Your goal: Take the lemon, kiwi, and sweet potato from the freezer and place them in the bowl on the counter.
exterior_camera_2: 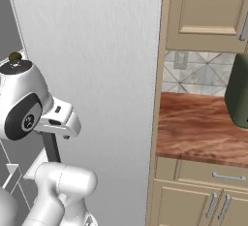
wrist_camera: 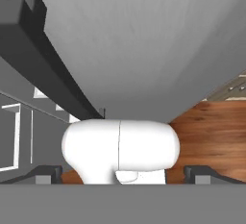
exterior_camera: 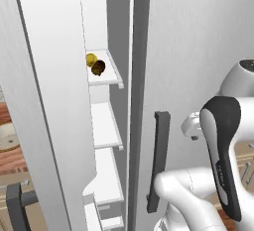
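Left base view: freezer [exterior_camera: 198,36] stands tall, its left door swung open, the right door shut with a long dark bar handle [exterior_camera: 158,160]. White inner shelves [exterior_camera: 105,126] are exposed in the gap. Tabletop [exterior_camera_2: 203,128], reddish-brown wood grain, sits right of the freezer over beige drawers in the right base view. Bowl [exterior_camera: 7,138], cream with tan rim, lies at the left edge, partly hidden by the open door. Hand [wrist_camera: 122,174] is released, fingertips spread wide, grasping nothing. Lemon [exterior_camera: 91,59] rests on the upper shelf, touching a dark brown lump [exterior_camera: 98,67]
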